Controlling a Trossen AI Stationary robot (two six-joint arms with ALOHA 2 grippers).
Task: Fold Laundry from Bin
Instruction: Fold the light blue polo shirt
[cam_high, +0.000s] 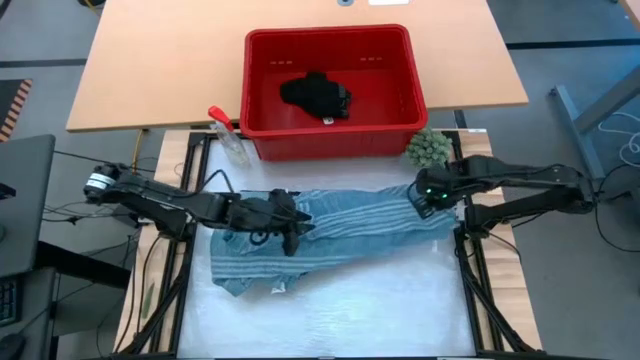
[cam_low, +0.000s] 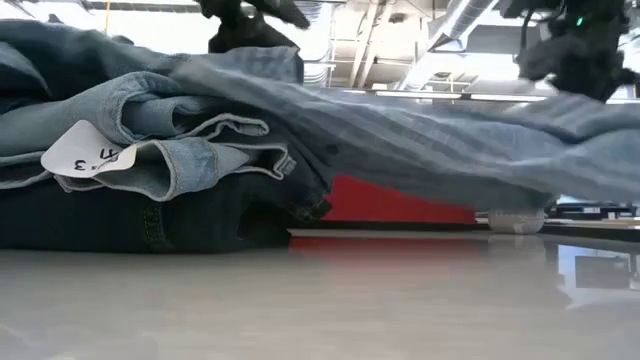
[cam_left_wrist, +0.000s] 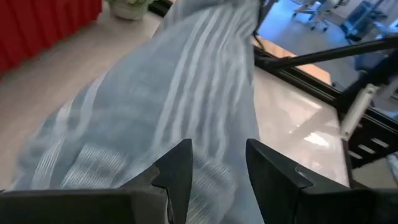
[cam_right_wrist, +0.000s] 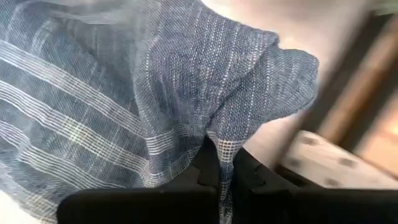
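Shirt (cam_high: 350, 225), blue with white stripes, stretches left to right across the white table (cam_high: 330, 320), just near of the red bin (cam_high: 330, 135). Its left end lies over folded jeans (cam_low: 130, 150) and a dark navy piece (cam_low: 120, 220). Bare table lies open on the near side. A small black piece (cam_high: 315, 93) sits in the bin. The left gripper (cam_high: 290, 225) reaches in level from the left, fingers (cam_left_wrist: 177, 171) partly closed, empty above the shirt's left part. The right gripper (cam_high: 428, 196) reaches in from the right, pinched tight on the shirt's right edge, beside a green ball (cam_high: 428, 148). A spray bottle (cam_high: 228, 135) stands at the bin's left corner.
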